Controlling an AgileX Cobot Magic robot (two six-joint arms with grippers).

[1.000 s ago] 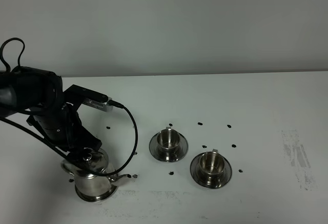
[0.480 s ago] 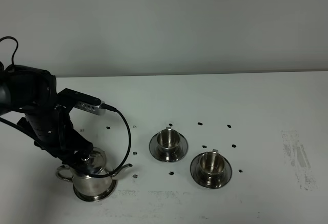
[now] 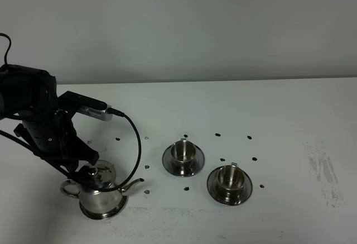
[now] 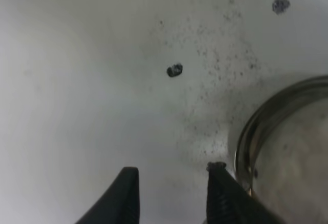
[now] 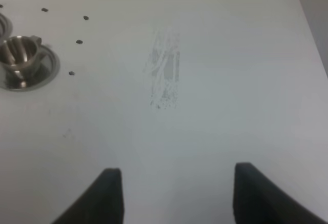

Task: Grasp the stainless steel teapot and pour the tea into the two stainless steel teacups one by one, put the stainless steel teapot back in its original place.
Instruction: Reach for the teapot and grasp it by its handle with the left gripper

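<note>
No readable text, labels, numbers, signs

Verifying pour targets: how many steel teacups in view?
2. Left teacup mid-table, right of the teapot; right teacup beside it, nearer the camera. None likely hidden.

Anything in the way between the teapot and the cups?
Nothing solid. Between the teapot and the nearer teacup there is only bare table with small black dots. The left arm's black cable does loop down on the pot's spout side.
</note>
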